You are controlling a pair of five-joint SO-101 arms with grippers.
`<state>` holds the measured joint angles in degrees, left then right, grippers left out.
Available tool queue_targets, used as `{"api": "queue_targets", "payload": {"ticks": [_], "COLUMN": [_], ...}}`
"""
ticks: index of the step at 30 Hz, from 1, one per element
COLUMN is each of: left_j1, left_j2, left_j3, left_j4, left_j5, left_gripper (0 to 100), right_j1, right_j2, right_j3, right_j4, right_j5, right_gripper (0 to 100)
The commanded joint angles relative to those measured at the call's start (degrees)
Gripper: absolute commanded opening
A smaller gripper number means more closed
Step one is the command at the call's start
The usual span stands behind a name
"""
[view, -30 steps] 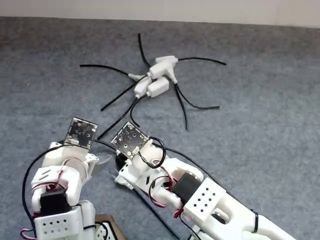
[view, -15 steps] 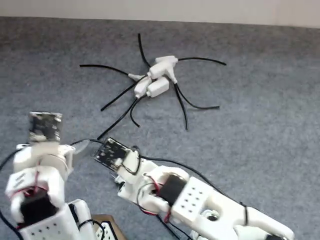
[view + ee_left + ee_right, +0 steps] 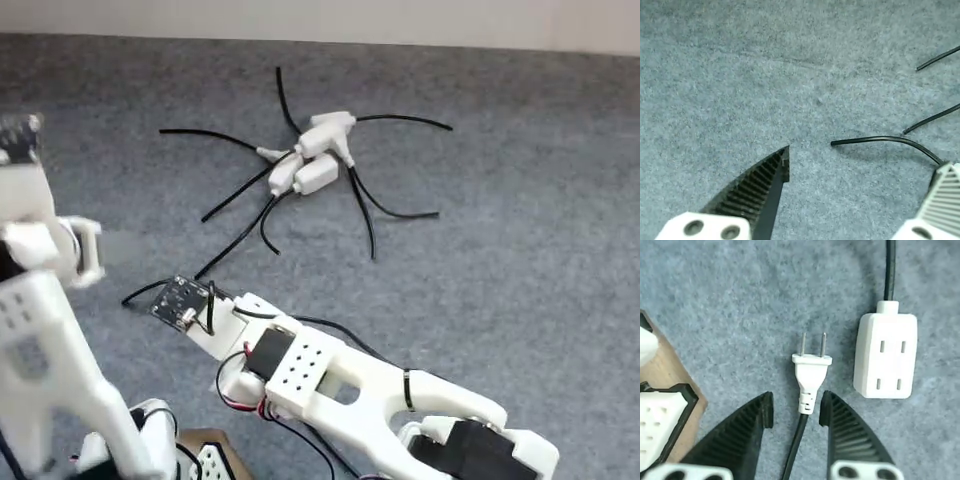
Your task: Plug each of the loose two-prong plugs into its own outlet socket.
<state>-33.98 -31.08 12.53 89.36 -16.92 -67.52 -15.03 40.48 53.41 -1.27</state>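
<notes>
No text, number or sign could be read on the plug (image 3: 811, 371), the outlet block (image 3: 885, 354) or the circuit board (image 3: 181, 301).

you've got a white two-prong plug (image 3: 811, 371) lying flat, prongs bare, its black cord (image 3: 796, 440) trailing behind. just beside it, not touching, lies a white outlet block (image 3: 885, 355) with two slot pairs. farther out sits a cluster of white connectors (image 3: 312, 155), touching one another.

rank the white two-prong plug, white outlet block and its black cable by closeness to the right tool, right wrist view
1. white two-prong plug, just ahead of the right tool
2. white outlet block, beside the plug
3. black cable, past the block
</notes>
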Motion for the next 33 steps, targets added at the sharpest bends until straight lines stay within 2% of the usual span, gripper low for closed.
{"api": "queue_targets", "payload": {"ticks": [1, 13, 19, 28, 33], "left_j1": [-0.75, -4.79, -10.59, -11.03, -11.12], "left_j2": [6.37, 4.79, 5.05, 4.97, 4.79], "left_j3": [-10.77, -12.79, -24.13, -27.38, -27.65], "left_j4": [3.16, 2.99, 3.52, 4.57, 4.48], "left_j5": [0.26, -1.67, 1.58, 1.58, 1.58], "left_gripper": [42, 42, 42, 42, 42], "right_j1": [0.84, 3.74, 3.65, 3.47, 3.38], "right_j2": [-0.13, 0.92, 6.55, 7.43, 7.43], "right_j3": [-3.03, -0.75, 1.19, 1.19, 1.63], "right_j4": [0.92, -3.38, -7.08, -7.25, -7.34], "right_j5": [-0.53, 2.64, 2.20, 2.20, 2.20], "right_gripper": [15.6, 15.6, 15.6, 15.5, 11.3]}}
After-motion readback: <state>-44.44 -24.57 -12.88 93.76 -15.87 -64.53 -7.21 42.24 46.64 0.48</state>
